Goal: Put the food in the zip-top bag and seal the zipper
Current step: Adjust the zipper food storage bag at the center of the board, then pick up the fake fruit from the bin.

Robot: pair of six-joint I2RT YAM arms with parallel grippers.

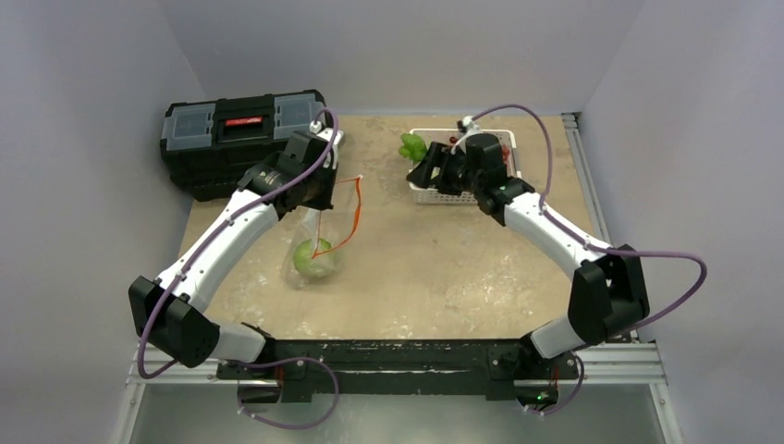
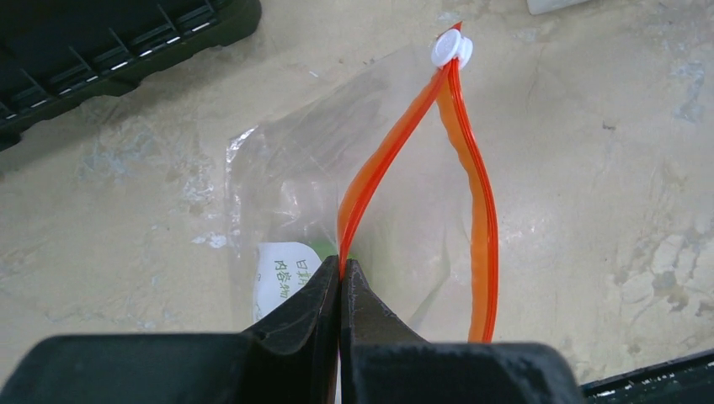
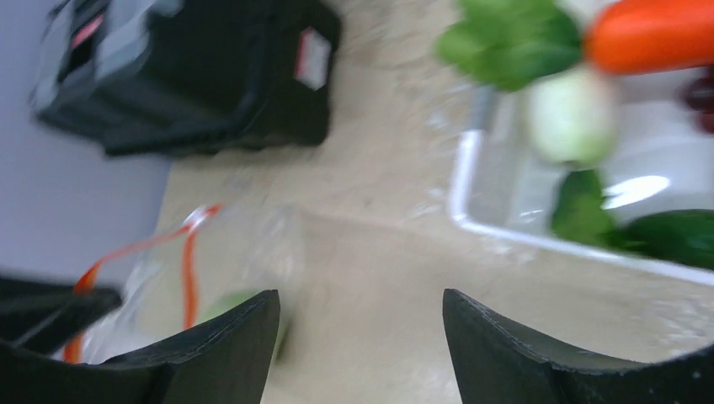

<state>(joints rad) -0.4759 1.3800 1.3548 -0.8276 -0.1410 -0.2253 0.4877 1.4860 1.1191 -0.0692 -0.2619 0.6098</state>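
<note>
The clear zip-top bag lies left of centre with its mouth held open and a round green food piece inside. My left gripper is shut on one side of the orange-red zipper, pinching it at the fingertips. The white slider tab sits at the far end of the zipper. A white label shows on the bag. My right gripper is open and empty at the left edge of the white basket. A carrot, a green leafy piece and a white bulb are at the basket.
A black toolbox stands at the back left, close behind my left gripper. Dark green pieces lie in the basket. The bag also shows in the right wrist view. Grey walls close in the table on three sides.
</note>
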